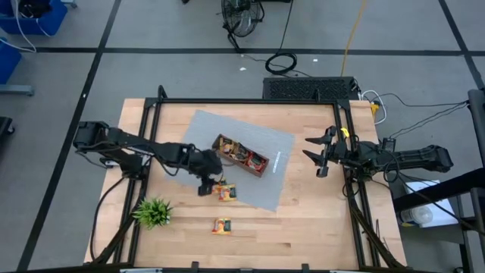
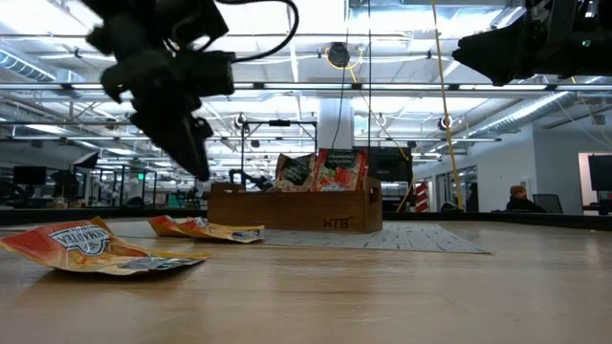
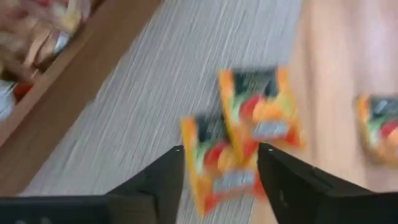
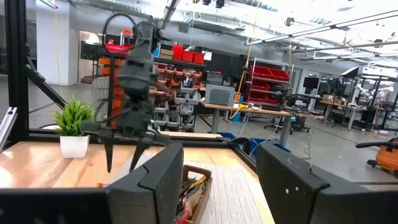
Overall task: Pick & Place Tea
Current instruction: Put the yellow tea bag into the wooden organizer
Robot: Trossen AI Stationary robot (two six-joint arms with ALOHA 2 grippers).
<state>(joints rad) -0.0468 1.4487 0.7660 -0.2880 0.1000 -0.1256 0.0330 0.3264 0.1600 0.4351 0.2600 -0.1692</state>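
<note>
Left gripper (image 1: 206,184), jaws apart and empty, hovered over two overlapping sachets (image 1: 223,191) at the tray's (image 1: 241,155) 7 o'clock. Risk: pinching both at once. Right gripper (image 1: 318,153) waited open at 3 o'clock.

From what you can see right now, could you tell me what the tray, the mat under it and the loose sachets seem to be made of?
The tray looks like brown wood with a matte finish.

The mat looks like grey woven fabric or vinyl, going by its fine ribbing.

The sachets look like glossy printed foil or plastic film; they crinkle and catch the light.
</note>
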